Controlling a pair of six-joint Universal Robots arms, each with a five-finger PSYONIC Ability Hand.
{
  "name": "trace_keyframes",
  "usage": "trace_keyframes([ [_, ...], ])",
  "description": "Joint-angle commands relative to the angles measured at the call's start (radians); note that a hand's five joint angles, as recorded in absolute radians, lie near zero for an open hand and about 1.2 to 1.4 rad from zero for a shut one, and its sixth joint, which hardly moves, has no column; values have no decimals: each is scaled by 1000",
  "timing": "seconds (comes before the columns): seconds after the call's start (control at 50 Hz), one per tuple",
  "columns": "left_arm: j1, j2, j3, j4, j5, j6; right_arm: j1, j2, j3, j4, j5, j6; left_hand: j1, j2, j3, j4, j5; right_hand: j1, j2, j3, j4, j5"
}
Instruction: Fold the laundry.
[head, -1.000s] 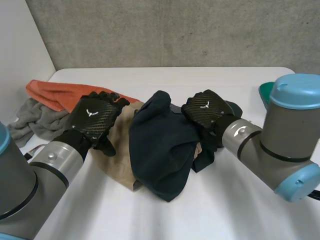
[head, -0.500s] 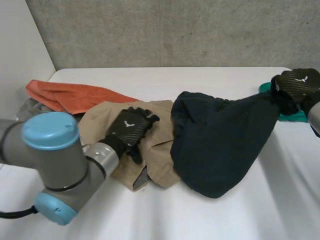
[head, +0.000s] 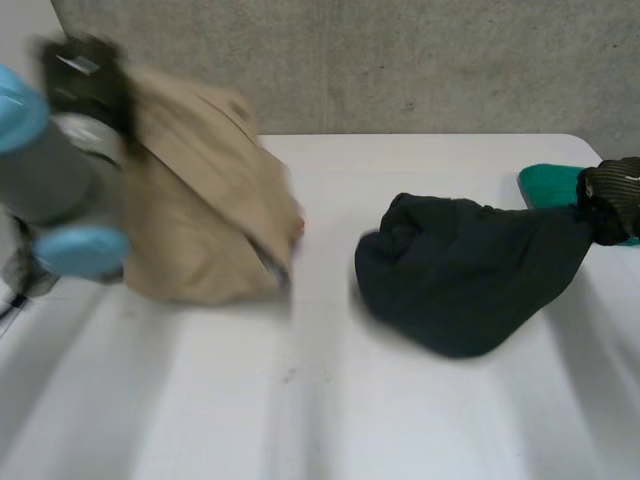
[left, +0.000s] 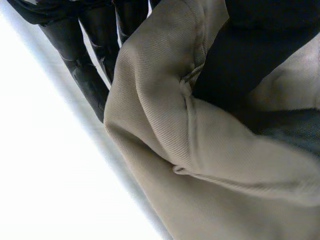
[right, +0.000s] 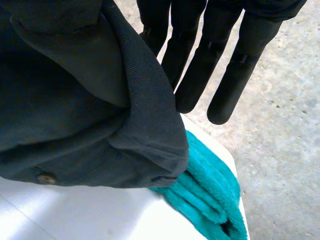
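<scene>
My left hand (head: 85, 75) is raised at the far left, shut on a tan garment (head: 200, 200) that hangs from it down to the table. In the left wrist view the tan garment (left: 200, 150) bunches against the hand's fingers (left: 85, 75). At the right edge my right hand (head: 615, 190) is shut on one end of a dark navy garment (head: 470, 270), which lies stretched out on the white table (head: 330, 400). The right wrist view has the navy garment (right: 75, 100) gathered beside straight fingers (right: 200, 65).
A teal towel (head: 550, 185) lies at the table's far right edge, just behind my right hand; in the right wrist view the teal towel (right: 210, 195) sits under the navy cloth. A grey wall (head: 400, 60) stands behind the table.
My left hand has closed on the tan garment and swung it up and to the left, off the table. The navy garment now lies apart from it, drawn right.
</scene>
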Motion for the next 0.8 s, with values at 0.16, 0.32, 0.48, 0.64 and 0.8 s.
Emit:
trace_keyframes([
  [0.16,121,72,-146,138,7,95,55,2,29,0,-1,-2,-953,-1021,-1010,-1011,-974,277,221,207,197,216],
  [0.32,-36,104,-292,117,145,112,72,2,36,2,-2,-2,-941,-1008,-997,-998,-961,277,221,207,197,216],
  [0.48,-116,51,-390,80,354,115,74,2,46,2,-2,-2,-926,-994,-983,-983,-946,277,221,207,197,216],
  [0.64,-116,-195,-254,62,382,112,75,5,64,0,-2,-5,-917,-985,-974,-975,-938,277,221,207,197,216],
  [0.8,-51,-380,-25,-12,399,110,75,20,85,0,-1,-55,-914,-982,-971,-972,-935,277,221,207,197,216],
])
